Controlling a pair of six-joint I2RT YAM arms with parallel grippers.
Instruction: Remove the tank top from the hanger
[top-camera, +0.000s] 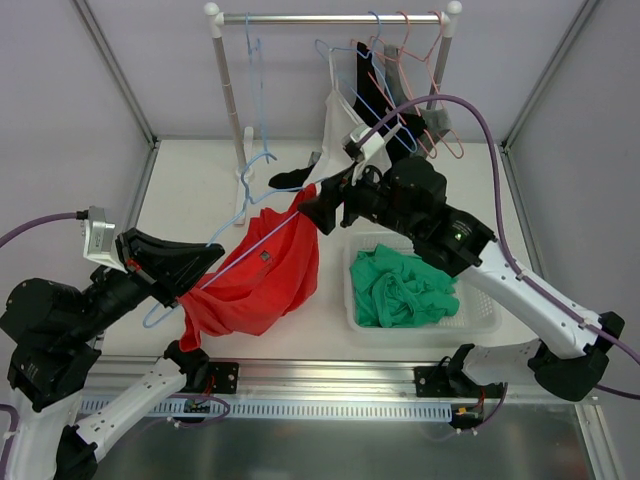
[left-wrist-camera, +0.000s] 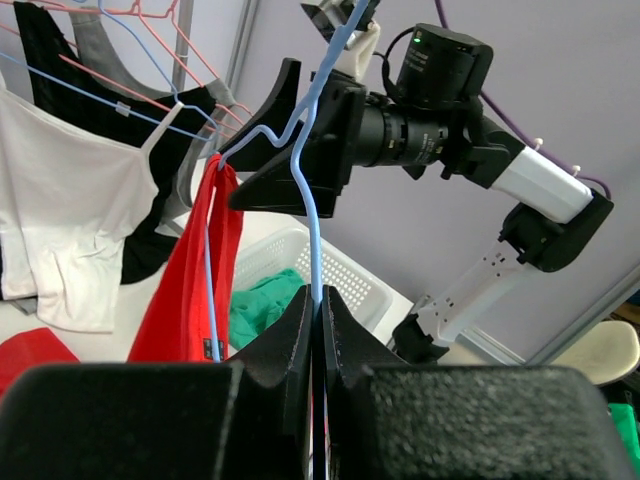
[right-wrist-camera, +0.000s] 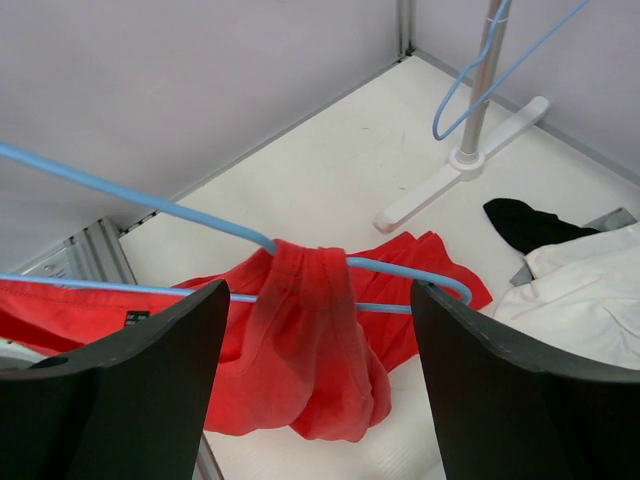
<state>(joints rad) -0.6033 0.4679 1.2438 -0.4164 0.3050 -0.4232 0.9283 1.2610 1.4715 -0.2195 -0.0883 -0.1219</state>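
Observation:
The red tank top droops from a light blue hanger held slanted above the table. My left gripper is shut on the hanger's upper wire, which runs straight up between its pads. In the right wrist view one red strap is looped over the hanger's arm, and the rest of the top hangs below. My right gripper is open, one finger on each side of that strap and neither touching it. It stands at the hanger's far end.
A clothes rack at the back carries several hangers, a white tank top and dark garments. A white basket holding green cloth sits under my right arm. A black garment lies by the rack's foot.

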